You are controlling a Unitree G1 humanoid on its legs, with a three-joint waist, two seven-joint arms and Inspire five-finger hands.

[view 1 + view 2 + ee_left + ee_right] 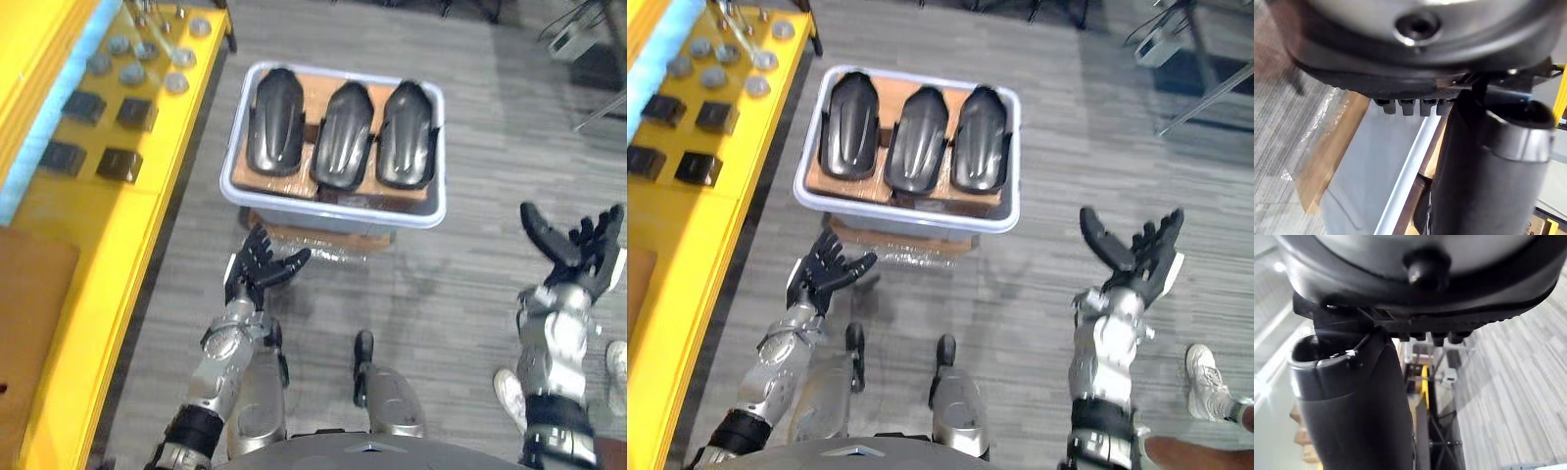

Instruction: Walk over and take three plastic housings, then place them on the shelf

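Observation:
Three black plastic housings lie side by side in a pale grey bin (235,186) on the floor ahead: the left housing (275,119), the middle housing (344,133) and the right housing (406,133). They rest on a brown board inside the bin. My left hand (257,266) hovers open just in front of the bin's near left corner, fingers spread, holding nothing. My right hand (576,247) is raised open well to the right of the bin, palm facing inward and empty. In the left wrist view the bin's rim (1405,171) runs past my thumb (1484,166).
A yellow shelf (147,215) runs along the left, carrying several small black blocks (120,163) and grey round parts (176,82). The bin stands on a wooden board wrapped in clear film (323,245). A person's white shoe (1207,380) is at the lower right. Grey carpet lies all around.

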